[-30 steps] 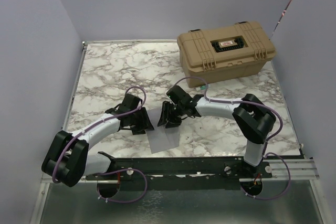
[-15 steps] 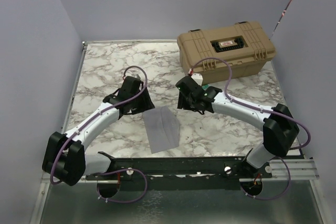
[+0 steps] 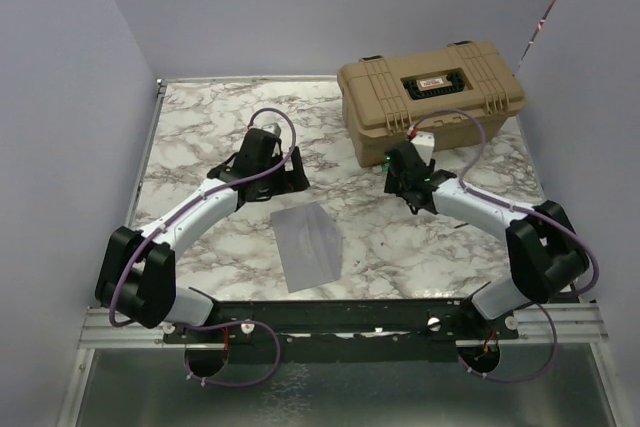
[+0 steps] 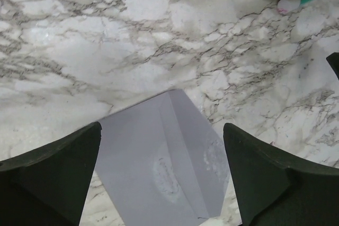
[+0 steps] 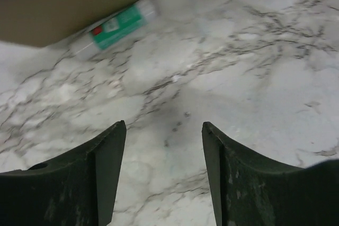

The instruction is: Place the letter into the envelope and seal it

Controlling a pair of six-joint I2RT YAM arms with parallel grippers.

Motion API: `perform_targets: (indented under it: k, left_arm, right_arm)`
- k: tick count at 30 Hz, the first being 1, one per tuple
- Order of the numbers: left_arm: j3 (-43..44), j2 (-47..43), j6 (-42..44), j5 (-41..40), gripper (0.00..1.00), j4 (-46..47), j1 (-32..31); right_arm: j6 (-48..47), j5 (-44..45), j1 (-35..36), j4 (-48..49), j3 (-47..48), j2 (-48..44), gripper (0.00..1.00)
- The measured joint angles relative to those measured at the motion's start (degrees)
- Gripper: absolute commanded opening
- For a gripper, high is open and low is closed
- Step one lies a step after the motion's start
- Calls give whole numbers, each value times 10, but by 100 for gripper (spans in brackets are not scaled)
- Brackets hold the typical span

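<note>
Both claws have just released and drawn back, left gripper (image 4: 161,126) empty at 11 o'clock and right gripper (image 5: 163,125) empty at 2 o'clock of the flat blue-grey paper envelope (image 3: 308,244), lying flap-shut toward the marble table's (image 3: 200,137) 6 o'clock edge; tan paper letter unseen, probably sealed inside.

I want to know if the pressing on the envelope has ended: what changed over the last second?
Both pincers came off the envelope and drew apart. The left pincer moved toward the far side. The right pincer swung right and farther, toward the toolbox. Both now stand open, holding nothing. The envelope lies flat where it was, and the toolbox has not moved.
</note>
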Motion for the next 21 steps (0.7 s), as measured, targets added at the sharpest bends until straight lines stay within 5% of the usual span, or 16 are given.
perform_targets:
  k: [5, 12, 21]
  left_arm:
    - [27, 40, 10, 31, 97, 48, 0]
    - [66, 143, 1, 97, 95, 113, 0]
    - [121, 231, -2, 158, 91, 159, 0]
  right_arm:
    - [19, -60, -89, 79, -85, -67, 25]
    - [118, -232, -228, 174, -145, -56, 18]
    - [237, -378, -292, 256, -98, 93, 8]
